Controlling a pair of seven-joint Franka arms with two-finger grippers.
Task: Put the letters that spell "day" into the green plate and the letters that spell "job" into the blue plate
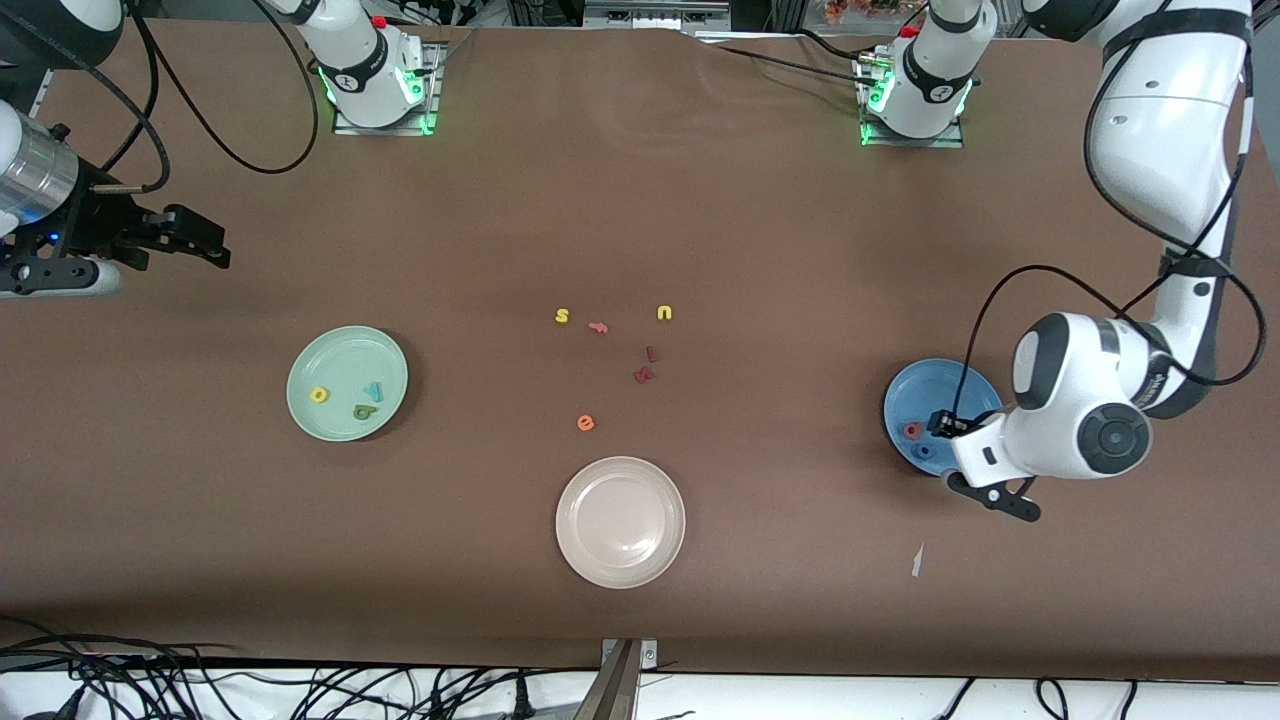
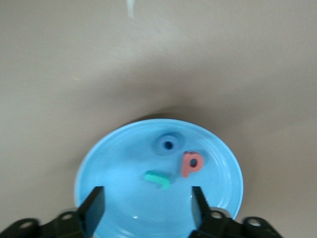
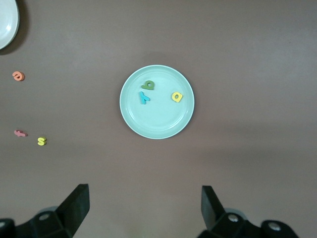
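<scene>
My left gripper (image 1: 942, 424) (image 2: 147, 208) hangs open low over the blue plate (image 1: 930, 385) (image 2: 114, 173), with nothing between its fingers. In that plate lie a teal "j" (image 2: 158, 178), a blue "o" (image 1: 926, 451) (image 2: 168, 145) and a salmon "d" (image 1: 912, 431) (image 2: 191, 164). The green plate (image 1: 340, 355) (image 3: 158, 119) holds a yellow "a" (image 1: 319, 395) (image 3: 177, 96), a teal "y" (image 1: 375, 391) (image 3: 144, 97) and a dark green "b" (image 1: 364, 411) (image 3: 148, 85). My right gripper (image 1: 205, 240) (image 3: 143, 206) waits open, high over the right arm's end of the table.
A cream-white plate (image 1: 620, 520) sits nearest the front camera. Mid-table lie a yellow "s" (image 1: 562, 316), a pink "f" (image 1: 598, 327), a yellow "u" (image 1: 664, 313), two dark red letters (image 1: 647, 365) and an orange "e" (image 1: 585, 423). A paper scrap (image 1: 916, 560) lies near the blue plate.
</scene>
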